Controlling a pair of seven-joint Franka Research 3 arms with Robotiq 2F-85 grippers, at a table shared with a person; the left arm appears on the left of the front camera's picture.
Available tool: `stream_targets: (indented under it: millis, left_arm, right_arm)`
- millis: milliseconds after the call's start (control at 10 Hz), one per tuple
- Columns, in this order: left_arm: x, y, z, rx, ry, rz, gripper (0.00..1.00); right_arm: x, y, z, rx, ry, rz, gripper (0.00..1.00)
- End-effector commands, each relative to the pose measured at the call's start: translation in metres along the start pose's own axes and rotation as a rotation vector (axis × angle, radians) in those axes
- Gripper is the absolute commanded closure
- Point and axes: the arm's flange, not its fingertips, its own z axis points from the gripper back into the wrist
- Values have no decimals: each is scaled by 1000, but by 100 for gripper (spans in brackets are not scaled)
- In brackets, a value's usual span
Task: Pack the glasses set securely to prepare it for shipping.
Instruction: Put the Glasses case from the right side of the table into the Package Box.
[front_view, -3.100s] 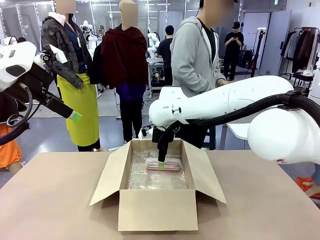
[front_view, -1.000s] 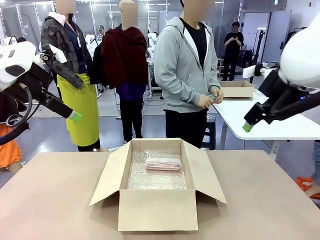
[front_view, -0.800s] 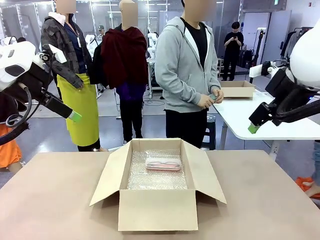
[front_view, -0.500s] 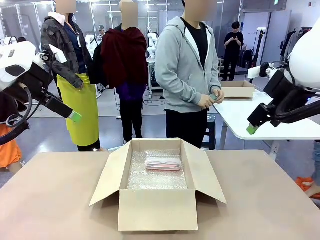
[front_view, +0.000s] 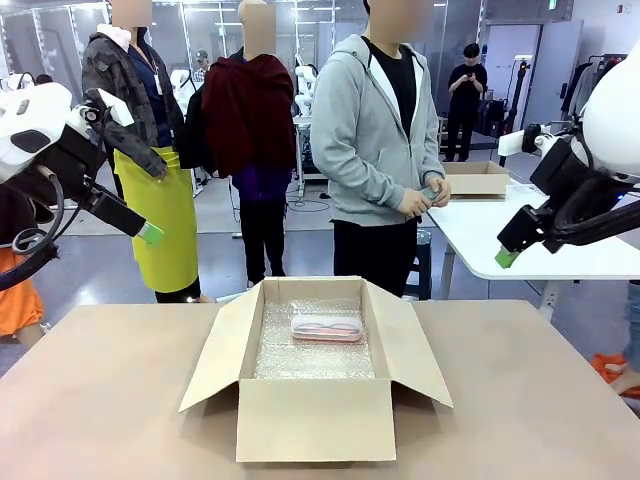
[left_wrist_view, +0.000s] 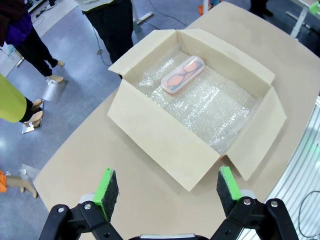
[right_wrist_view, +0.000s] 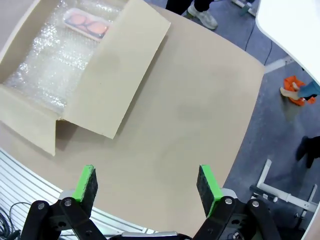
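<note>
**A:** How much open room is there on the worktop (front_view: 100, 400)?

**B:** Plenty. Its tan surface is bare on the left, on the right and along the near edge. The cardboard box (front_view: 315, 420) sits in the middle, with its near wall set just back from that edge.

**A:** And the box's own edges?

**B:** The top is open. The left and right flaps splay outward and down over the worktop, so the mouth is clear from above. Bubble wrap (front_view: 300, 360) lines the floor from wall to wall.

**A:** Where is the person?

**B:** The person (front_view: 375, 130) stands at the far side, behind the box, hands (front_view: 415, 203) together at the waist.

**A:** The arms?

**B:** Both are raised high and well apart from the box. The left end effector (left_wrist_view: 166, 179) has its fingers spread wide with nothing between them and looks down at the box. The right end effector (right_wrist_view: 145, 174) is spread just as wide, also empty, above the worktop's bare right side.

**A:** The glasses set?

**B:** The pink case (front_view: 327, 329) lies flat on the bubble wrap near the far wall, with bare wrap in front of it. A small mint-green thing (front_view: 430, 192) is in the person's hands, too small to tell more.
</note>
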Motion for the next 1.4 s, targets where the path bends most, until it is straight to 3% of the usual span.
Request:
stream_targets:
  millis: [0, 1300]
  left_arm:
    - [0, 1, 2, 2, -4, -4, 0]
    - [0, 1, 2, 2, -4, -4, 0]
  right_arm:
    - [0, 0, 1, -11, -5, 3, 0]
    - [0, 0, 1, -11, -5, 3, 0]
